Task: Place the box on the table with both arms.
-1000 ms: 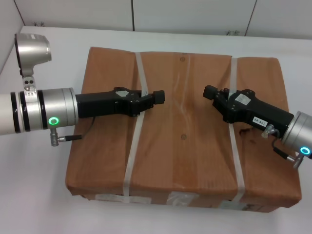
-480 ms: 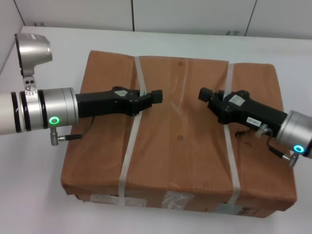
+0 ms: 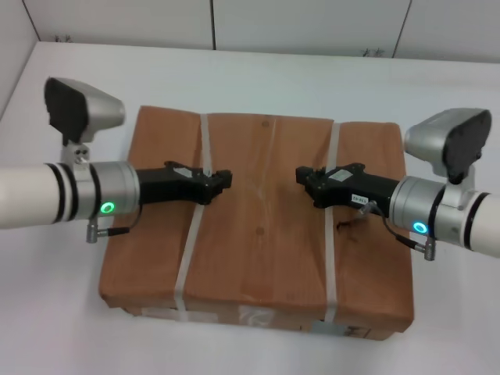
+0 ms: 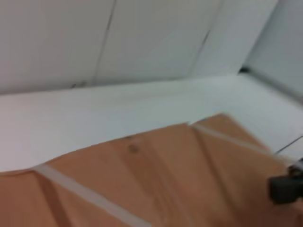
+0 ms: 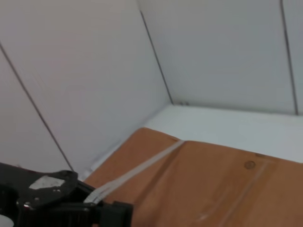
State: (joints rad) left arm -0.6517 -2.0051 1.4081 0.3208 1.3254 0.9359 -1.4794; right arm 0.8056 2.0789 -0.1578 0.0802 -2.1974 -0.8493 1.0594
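The brown cardboard box [image 3: 262,234] lies flat over the white table [image 3: 258,74], with two pale straps across its top and labels along its near edge. My left gripper [image 3: 223,181] reaches in from the left across the left strap [image 3: 190,242] and looks shut on it. My right gripper [image 3: 303,178] reaches in from the right across the right strap [image 3: 330,234] and looks shut on it. The two tips face each other over the box's middle. I cannot tell whether the box rests on the table. The left wrist view shows the box top [image 4: 156,179] and the right gripper [image 4: 286,189].
White wall panels [image 3: 312,23] stand behind the table's far edge. A side wall [image 3: 12,47] rises at the far left. The right wrist view shows the box [image 5: 213,184], the table beyond it [image 5: 227,125] and the left gripper [image 5: 116,213].
Both arms and the box have moved together: the box looks smaller and farther from the head camera, and has shifted left. The right arm has turned more level; both grippers stay across their straps.
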